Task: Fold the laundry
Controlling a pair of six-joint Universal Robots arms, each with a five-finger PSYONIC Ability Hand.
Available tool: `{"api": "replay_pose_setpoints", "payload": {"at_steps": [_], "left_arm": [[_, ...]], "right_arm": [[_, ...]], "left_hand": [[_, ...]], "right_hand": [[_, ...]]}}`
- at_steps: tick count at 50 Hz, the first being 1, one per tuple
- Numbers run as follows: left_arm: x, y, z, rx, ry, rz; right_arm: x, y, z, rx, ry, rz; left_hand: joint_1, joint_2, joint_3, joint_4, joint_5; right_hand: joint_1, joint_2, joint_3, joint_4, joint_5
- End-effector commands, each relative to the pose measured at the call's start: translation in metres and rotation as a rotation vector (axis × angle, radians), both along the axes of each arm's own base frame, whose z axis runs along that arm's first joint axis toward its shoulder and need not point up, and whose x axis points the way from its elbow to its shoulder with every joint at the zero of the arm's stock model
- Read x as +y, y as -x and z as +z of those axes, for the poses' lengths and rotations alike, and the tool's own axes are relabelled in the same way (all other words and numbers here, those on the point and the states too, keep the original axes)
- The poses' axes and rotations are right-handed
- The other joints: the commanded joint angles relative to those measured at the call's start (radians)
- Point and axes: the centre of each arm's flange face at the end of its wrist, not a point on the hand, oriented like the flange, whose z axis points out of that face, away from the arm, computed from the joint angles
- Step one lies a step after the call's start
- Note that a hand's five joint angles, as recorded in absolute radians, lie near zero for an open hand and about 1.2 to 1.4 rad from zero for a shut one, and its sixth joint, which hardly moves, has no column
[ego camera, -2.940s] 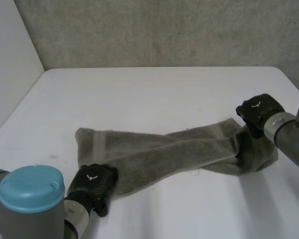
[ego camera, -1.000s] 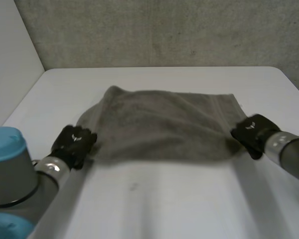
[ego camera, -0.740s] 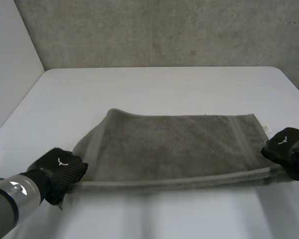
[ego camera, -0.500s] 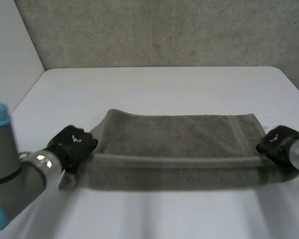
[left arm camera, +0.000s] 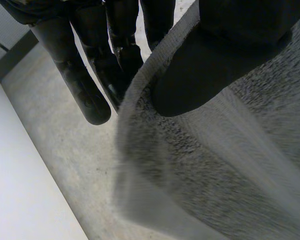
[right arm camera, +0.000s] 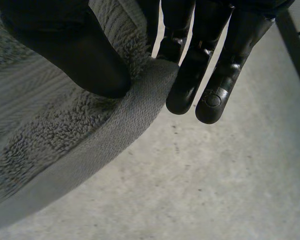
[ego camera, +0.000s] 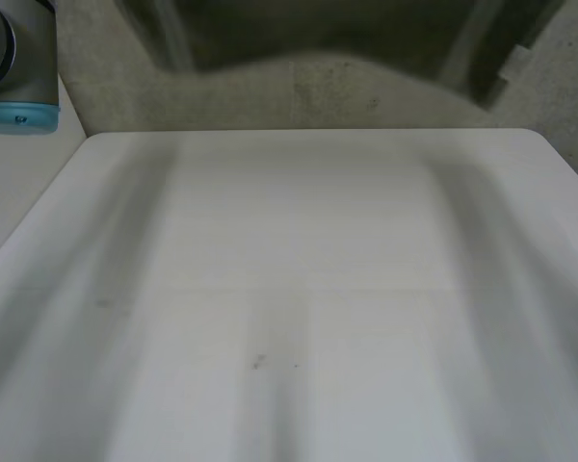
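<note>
I see the white table [ego camera: 289, 289] lying well below the towel. The grey towel [ego camera: 328, 34] hangs in the air over the table's far edge, spread wide, and it looks blurred to me. My left arm [ego camera: 19, 67] is up near the towel's left end. The left hand [left arm camera: 215, 65] pinches the towel's edge, thumb on the terry face and fingers behind the hem. The right hand [right arm camera: 65, 45] pinches the towel's hem the same way, thumb in front and fingers behind.
</note>
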Motion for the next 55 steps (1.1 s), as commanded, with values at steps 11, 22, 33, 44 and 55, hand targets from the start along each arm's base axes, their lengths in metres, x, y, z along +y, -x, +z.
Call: {"api": "replay_pose_setpoints", "payload": {"at_steps": [11,22,33,44,55], "left_arm": [[0.024,-0.011,-0.236,-0.159,-0.713,-0.115],[0.079,-0.04,-0.306,-0.297,-0.999,-0.061],[0.164,-0.083,-0.262,-0.606,-1.311,0.023],[0.154,-0.069,-0.236,-0.592,-1.183,-0.106],[0.057,-0.037,-0.276,-0.527,-0.991,-0.058]], "right_arm": [[0.022,-0.021,-0.196,0.269,-0.593,0.257],[0.063,-0.009,-0.262,0.453,-0.895,0.244],[0.13,0.058,-0.226,0.689,-1.438,0.128],[0.09,0.06,-0.225,0.623,-1.25,0.036],[0.042,0.019,-0.266,0.49,-1.135,-0.003]], "left_hand": [[0.2,0.178,0.18,0.179,0.182],[0.2,0.178,0.18,0.179,0.182],[0.2,0.178,0.18,0.179,0.182],[0.2,0.178,0.18,0.179,0.182],[0.2,0.178,0.18,0.179,0.182]], "right_hand": [[0.441,0.212,0.211,0.202,0.235],[0.441,0.212,0.211,0.202,0.235],[0.441,0.212,0.211,0.202,0.235],[0.441,0.212,0.211,0.202,0.235],[0.441,0.212,0.211,0.202,0.235]]}}
